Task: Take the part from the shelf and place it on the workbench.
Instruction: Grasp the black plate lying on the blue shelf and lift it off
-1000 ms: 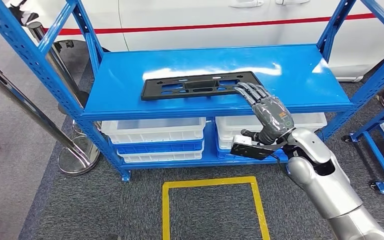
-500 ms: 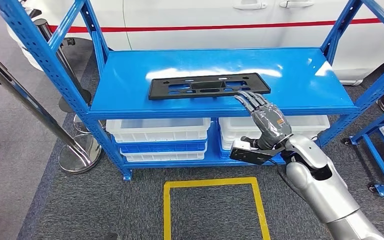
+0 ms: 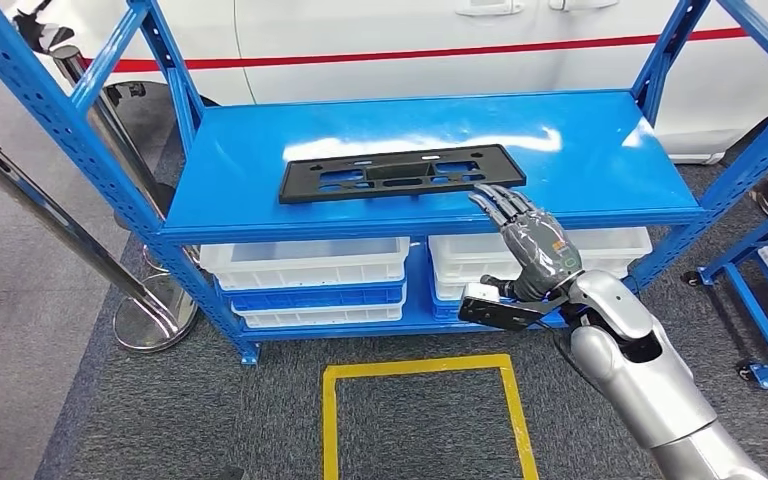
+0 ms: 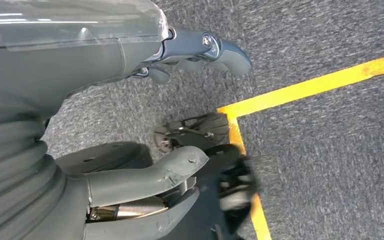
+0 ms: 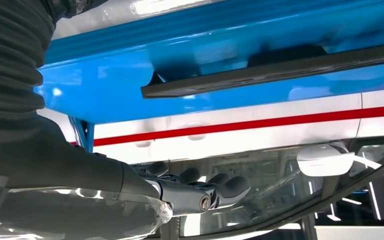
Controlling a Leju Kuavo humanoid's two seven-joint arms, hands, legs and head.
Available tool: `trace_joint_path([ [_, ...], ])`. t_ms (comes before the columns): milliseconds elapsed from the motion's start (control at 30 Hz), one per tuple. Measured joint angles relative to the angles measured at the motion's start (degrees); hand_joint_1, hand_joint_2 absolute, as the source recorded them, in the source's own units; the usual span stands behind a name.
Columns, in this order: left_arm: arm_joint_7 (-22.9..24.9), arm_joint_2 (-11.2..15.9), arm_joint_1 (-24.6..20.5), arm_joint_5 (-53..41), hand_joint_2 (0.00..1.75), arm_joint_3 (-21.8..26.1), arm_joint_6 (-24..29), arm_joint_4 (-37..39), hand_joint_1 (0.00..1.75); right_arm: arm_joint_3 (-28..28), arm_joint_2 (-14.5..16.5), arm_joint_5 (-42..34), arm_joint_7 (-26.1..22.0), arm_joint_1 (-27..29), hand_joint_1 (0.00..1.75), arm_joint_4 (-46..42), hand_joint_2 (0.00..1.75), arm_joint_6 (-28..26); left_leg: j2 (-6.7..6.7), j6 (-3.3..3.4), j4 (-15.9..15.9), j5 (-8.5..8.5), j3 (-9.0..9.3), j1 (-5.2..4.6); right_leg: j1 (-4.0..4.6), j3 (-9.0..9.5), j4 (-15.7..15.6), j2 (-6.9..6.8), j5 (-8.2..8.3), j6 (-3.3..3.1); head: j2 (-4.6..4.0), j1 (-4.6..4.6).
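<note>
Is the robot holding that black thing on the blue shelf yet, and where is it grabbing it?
No, nothing is held. The right hand hovers open by the near right corner of the black part, which lies flat on the blue shelf. The left hand is empty too.

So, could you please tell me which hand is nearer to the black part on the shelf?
The right hand: its fingertips reach the shelf's front edge just by the part's right end. The left hand hangs low over the grey floor beside the yellow line.
</note>
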Motion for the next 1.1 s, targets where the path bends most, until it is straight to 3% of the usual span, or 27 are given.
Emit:
trace_joint_path([
  [67, 0.1, 0.0, -0.1, 0.0, 1.75, -0.1, 0.0, 0.0, 0.00, 0.0, 0.0, 0.0, 0.0, 0.1, 0.00, 0.0, 1.75, 0.0, -0.05, 0.41, -4.6, 1.13, 2.16, -0.32, 0.06, 0.07, -0.1, 0.07, -0.16, 0.49, 0.00, 0.01],
  [200, 0.2, 0.0, 0.1, -0.4, 1.75, -0.3, 0.1, 0.0, 0.00, 0.0, 0.1, 0.1, 0.0, 0.5, 0.00, 0.0, 1.75, -0.1, -0.07, 1.85, -6.3, 0.91, 3.41, -0.42, -0.08, -0.17, 1.8, -0.09, -0.06, 1.64, 0.01, 0.02],
  [267, 0.2, 0.0, 0.0, -0.5, 1.75, -0.4, 0.1, 0.0, 0.00, 0.0, 0.1, 0.2, 0.0, 0.6, 0.00, 0.0, 1.75, -0.3, -0.05, 2.40, -6.9, 1.12, 4.18, -0.37, -0.18, -2.18, 5.9, -0.10, -2.54, 1.98, 0.01, 0.03],
  [333, 0.2, 0.0, -0.1, -0.5, 1.75, -0.5, 0.1, 0.0, 0.00, 0.0, 0.1, 0.5, 0.0, 1.0, 0.00, 0.1, 1.75, -0.4, -0.05, 2.66, -7.0, 1.09, 4.34, -0.42, -0.21, -5.67, 12.0, -0.07, -5.36, 2.41, 0.01, 0.03],
  [367, 0.2, 0.0, 0.0, -0.5, 1.75, -0.6, 0.1, 0.0, 0.00, 0.0, 0.1, 0.6, 0.0, 1.3, 0.00, 0.1, 1.75, -0.4, -0.06, 2.65, -6.9, 0.99, 4.41, -0.42, -0.31, -7.01, 13.9, -0.09, -5.78, 2.54, 0.01, 0.03],
  [400, 0.2, 0.0, 0.0, -0.6, 1.75, -0.7, 0.1, 0.0, 0.00, 0.0, 0.1, 0.7, 0.0, 1.5, 0.00, 0.1, 1.75, -0.5, -0.07, 2.59, -6.8, 0.84, 4.51, -0.41, -0.46, -7.50, 14.0, -0.12, -5.11, 2.65, 0.01, 0.03],
  [433, 0.2, 0.0, 0.0, -0.6, 1.75, -0.7, 0.2, 0.0, 0.00, 0.0, 0.1, 0.7, 0.0, 1.6, 0.00, 0.1, 1.75, -0.5, -0.08, 2.44, -6.7, 0.62, 4.68, -0.37, -0.64, -7.03, 12.2, -0.15, -3.42, 2.76, 0.01, 0.03],
  [500, 0.2, 0.0, 0.0, -0.6, 1.75, -0.8, 0.3, 0.0, 0.00, 0.0, 0.1, 0.7, 0.0, 1.6, 0.00, 0.0, 1.75, -0.5, -0.07, 1.96, -6.1, -0.07, 5.01, -0.29, -0.89, -4.36, 5.4, -0.22, 0.71, 2.95, 0.00, 0.04],
  [567, 0.2, 0.0, -0.1, -0.6, 1.75, -0.9, 0.4, 0.0, 0.00, 0.0, 0.0, 0.8, 0.0, 1.6, 0.00, -0.2, 1.75, -0.6, -0.04, 1.39, -5.5, -0.65, 4.90, -0.29, -0.66, -2.94, 1.1, -0.24, 1.81, 2.47, 0.00, 0.02],
  [633, 0.3, 0.0, -0.1, -0.5, 1.75, -0.9, 0.5, 0.0, 0.00, 0.0, 0.0, 0.9, 0.0, 1.8, 0.00, -0.4, 1.75, -0.6, -0.03, 0.82, -4.9, -0.91, 4.68, -0.34, -0.37, -2.98, 0.6, -0.12, 1.40, 1.49, 0.01, 0.00],
  [733, 0.3, 0.0, -0.2, -0.6, 1.75, -1.0, 0.5, 0.0, 0.00, -0.1, 0.0, 1.2, 0.1, 1.8, 0.00, -0.8, 1.75, -0.6, 0.03, -0.09, -2.7, -2.15, 3.89, -0.15, -0.51, -2.17, 0.4, 0.02, 1.61, 0.54, 0.01, -0.01],
  [867, 0.4, 0.0, -0.2, -0.6, 1.75, -1.2, 0.5, 0.0, 0.00, -0.1, 0.0, 1.9, 0.1, 1.4, 0.00, -1.1, 1.75, -0.6, 0.06, -0.84, 10.1, -6.98, -3.25, 0.26, -0.24, -1.40, 0.3, -0.06, 1.02, -0.23, 0.01, -0.01],
  [900, 0.4, 0.0, -0.1, -0.6, 1.75, -1.2, 0.5, 0.0, 0.00, -0.1, 0.0, 2.0, 0.1, 1.4, 0.00, -1.1, 1.75, -0.6, 0.06, -0.83, 11.1, -6.81, -4.25, 0.28, -0.15, -1.23, 0.3, -0.03, 0.88, -0.29, 0.01, -0.01],
  [933, 0.4, 0.0, -0.1, -0.6, 1.75, -1.2, 0.5, 0.0, 0.00, -0.1, 0.0, 2.0, 0.2, 1.4, 0.00, -1.1, 1.75, -0.6, 0.06, -0.70, 10.0, -5.53, -4.20, 0.28, -0.08, -1.00, 0.3, 0.02, 0.72, -0.29, 0.01, -0.01],
  [1000, 0.4, 0.0, -0.1, -0.6, 1.75, -1.3, 0.7, 0.0, 0.00, -0.1, 0.0, 2.3, 0.3, 1.4, 0.00, -1.3, 1.75, -0.8, 0.06, -0.04, 2.9, -0.99, -1.60, 0.14, -0.01, -0.43, 0.3, 0.12, 0.37, -0.17, 0.01, 0.00],
  [1033, 0.4, 0.0, -0.1, -0.6, 1.75, -1.3, 0.7, 0.0, 0.00, -0.1, 0.0, 2.6, 0.5, 1.4, 0.00, -1.5, 1.75, -1.0, 0.07, 0.33, -0.7, 0.38, -0.17, -0.07, 0.03, -0.21, 0.3, 0.15, 0.23, -0.03, 0.01, 0.01],
  [1100, 0.4, 0.1, -0.2, -0.6, 1.75, -1.4, 0.8, 0.0, 0.00, -0.2, 0.0, 3.1, 0.8, 1.5, 0.00, -1.8, 1.75, -1.5, -0.01, 0.90, -4.6, 1.20, 1.42, -0.51, 0.02, -0.11, 0.2, 0.19, 0.01, 0.43, 0.01, 0.00],
])
